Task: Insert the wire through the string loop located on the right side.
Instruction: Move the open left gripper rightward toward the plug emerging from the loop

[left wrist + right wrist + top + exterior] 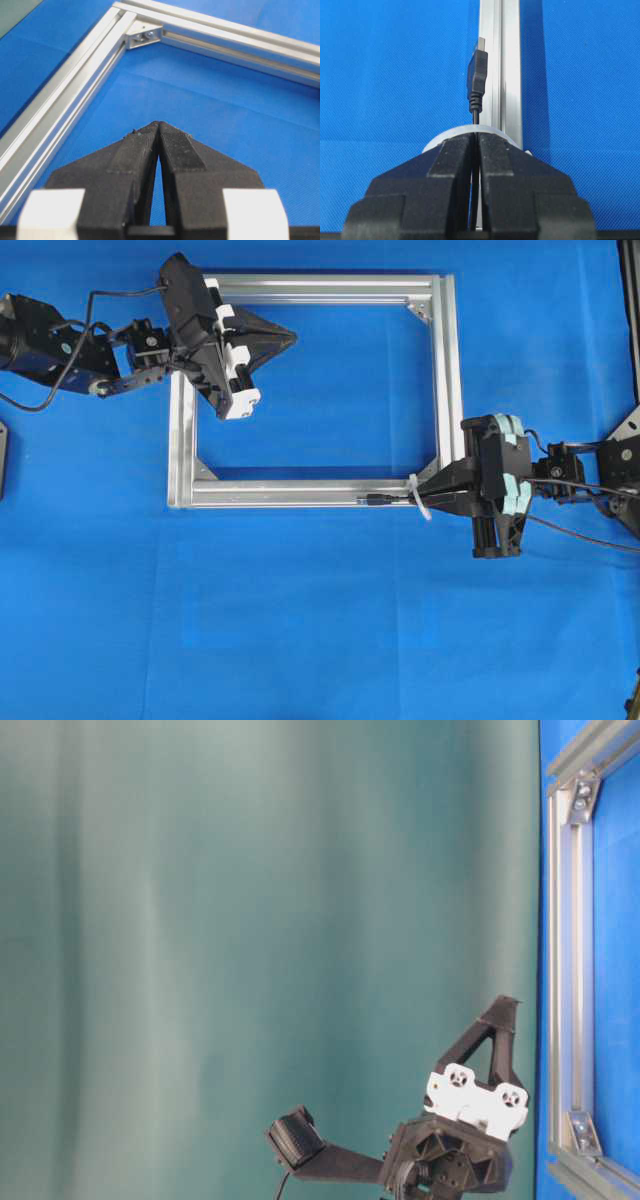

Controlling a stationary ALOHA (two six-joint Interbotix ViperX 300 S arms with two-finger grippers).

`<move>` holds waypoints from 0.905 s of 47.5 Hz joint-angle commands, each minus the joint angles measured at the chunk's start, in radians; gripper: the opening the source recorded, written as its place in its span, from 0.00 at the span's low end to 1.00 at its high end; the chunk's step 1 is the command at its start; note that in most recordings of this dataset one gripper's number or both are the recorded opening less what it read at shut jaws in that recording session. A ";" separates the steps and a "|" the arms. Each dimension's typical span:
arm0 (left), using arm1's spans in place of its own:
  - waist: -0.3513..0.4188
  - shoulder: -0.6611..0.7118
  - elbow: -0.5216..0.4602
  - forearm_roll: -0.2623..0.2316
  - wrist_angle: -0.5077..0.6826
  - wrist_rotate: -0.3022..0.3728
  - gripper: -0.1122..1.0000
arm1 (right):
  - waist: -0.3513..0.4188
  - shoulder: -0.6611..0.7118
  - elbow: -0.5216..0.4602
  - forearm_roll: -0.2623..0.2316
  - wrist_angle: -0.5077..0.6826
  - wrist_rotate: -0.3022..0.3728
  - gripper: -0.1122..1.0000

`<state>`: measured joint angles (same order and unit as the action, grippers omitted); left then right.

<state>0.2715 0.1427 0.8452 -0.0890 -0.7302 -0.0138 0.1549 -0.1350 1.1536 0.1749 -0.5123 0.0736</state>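
Right hand (475,145) grips wire (477,75); plug lies past loop (465,132) toward 9 o'clock. Risk: retreating drags it back out.

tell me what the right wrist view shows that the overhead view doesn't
Only the right wrist view shows the thin black wire pinched between the right gripper's shut black fingers, its plug's metal end lying past the small white string loop.

Only the overhead view shows the whole rectangular silver aluminium frame and the left gripper, shut and empty, over its top left.

Both show the wire, loop, right gripper, one frame bar and the blue cloth.
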 commanded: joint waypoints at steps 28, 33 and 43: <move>-0.359 -0.032 -0.005 0.003 0.058 -0.097 0.10 | 0.003 -0.008 -0.012 0.002 -0.008 -0.002 0.07; -0.405 -0.032 -0.006 0.003 0.058 -0.097 0.10 | 0.002 -0.006 -0.012 0.002 -0.008 -0.002 0.07; -0.419 -0.032 -0.008 0.003 0.064 -0.097 0.10 | 0.003 -0.006 -0.012 0.002 -0.008 -0.002 0.07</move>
<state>-0.1473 0.1442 0.8483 -0.0890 -0.6642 -0.1089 0.1549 -0.1350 1.1551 0.1749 -0.5123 0.0721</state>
